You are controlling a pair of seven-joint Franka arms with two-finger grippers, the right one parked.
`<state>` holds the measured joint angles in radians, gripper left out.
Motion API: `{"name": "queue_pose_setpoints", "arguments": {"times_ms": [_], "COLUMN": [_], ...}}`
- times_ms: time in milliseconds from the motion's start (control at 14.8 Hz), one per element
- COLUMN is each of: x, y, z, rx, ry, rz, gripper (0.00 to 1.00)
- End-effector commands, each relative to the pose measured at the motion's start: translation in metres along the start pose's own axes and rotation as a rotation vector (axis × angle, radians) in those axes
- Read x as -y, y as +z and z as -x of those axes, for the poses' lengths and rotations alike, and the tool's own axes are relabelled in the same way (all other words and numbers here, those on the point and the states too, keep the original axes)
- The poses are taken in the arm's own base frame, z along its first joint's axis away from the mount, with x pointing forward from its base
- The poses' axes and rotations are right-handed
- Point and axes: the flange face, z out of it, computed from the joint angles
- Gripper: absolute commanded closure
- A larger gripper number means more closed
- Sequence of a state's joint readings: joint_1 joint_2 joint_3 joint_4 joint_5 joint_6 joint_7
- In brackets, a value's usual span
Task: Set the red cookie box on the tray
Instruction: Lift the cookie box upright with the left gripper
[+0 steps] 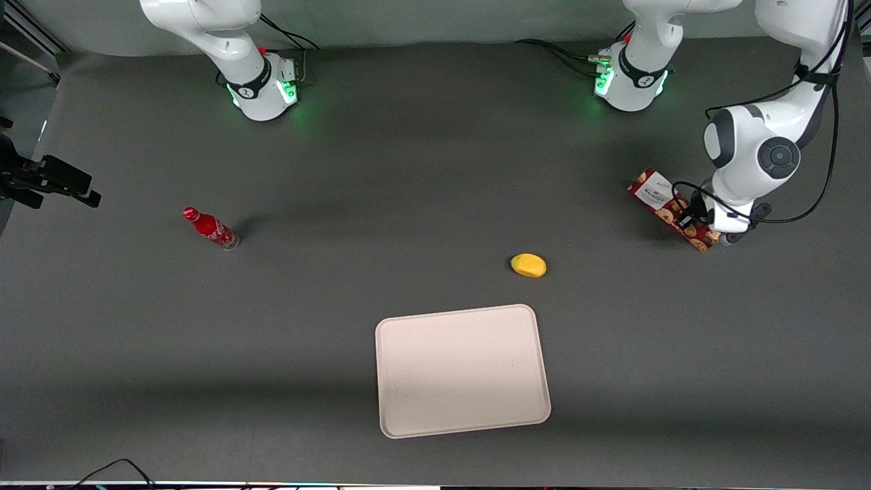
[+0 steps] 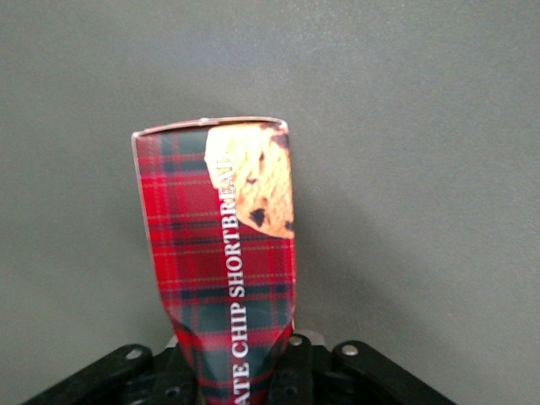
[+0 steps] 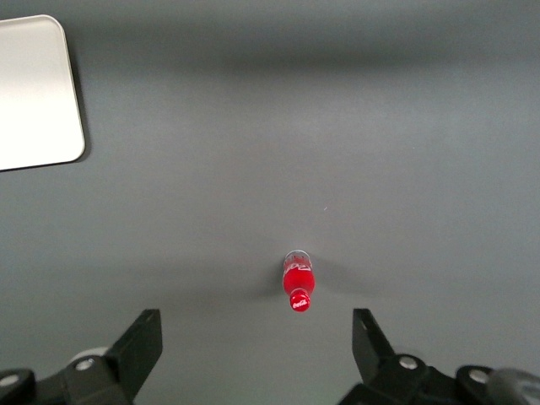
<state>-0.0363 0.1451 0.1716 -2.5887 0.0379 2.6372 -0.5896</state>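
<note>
The red cookie box [image 2: 226,253] gripped in the claw [image 2: 240,371] looks like printed cardboard with a slight sheen, creased where it is pinched. The claw looks like matt black plastic with small metal screws. Under it, the tabletop [image 1: 408,204] is matt dark grey. Well apart from the claw, the tray [image 1: 463,367] looks like smooth, pale plastic.

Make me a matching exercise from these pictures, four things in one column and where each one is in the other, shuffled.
1. red cookie box
2. tray
3. red bottle
4. yellow fruit

A. toward the parked arm's end of the table
B. between the fingers of the gripper
C. nearest the front camera, nothing on it
D. on the table just farther from the camera than the tray

Pairs: 1-B, 2-C, 3-A, 4-D
</note>
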Motion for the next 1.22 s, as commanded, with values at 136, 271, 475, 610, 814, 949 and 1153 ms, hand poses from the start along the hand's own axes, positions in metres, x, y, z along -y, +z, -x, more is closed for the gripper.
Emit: {"name": "queue_pose_setpoints", "arguments": {"times_ms": [136, 271, 475, 610, 814, 949, 1153], "x": [-0.048, -0.085, -0.149, -0.191, -0.243, -0.283, -0.349], "y": [-0.116, -0.186, -0.269, -0.310, -0.345, -0.340, -0.317], "z": [-0.013, -0.025, -0.025, -0.024, -0.018, -0.010, 0.006], "rx": [0.048, 0.057, 0.036, 0.016, -0.006, -0.013, -0.083], "ry": [0.063, 0.107, 0.182, 0.230, 0.307, 0.374, 0.498], "rz": [-0.033, -0.055, -0.048, -0.018, 0.027, 0.051, 0.037], "gripper": [1.00, 1.00, 1.00, 1.00, 1.00, 1.00, 1.00]}}
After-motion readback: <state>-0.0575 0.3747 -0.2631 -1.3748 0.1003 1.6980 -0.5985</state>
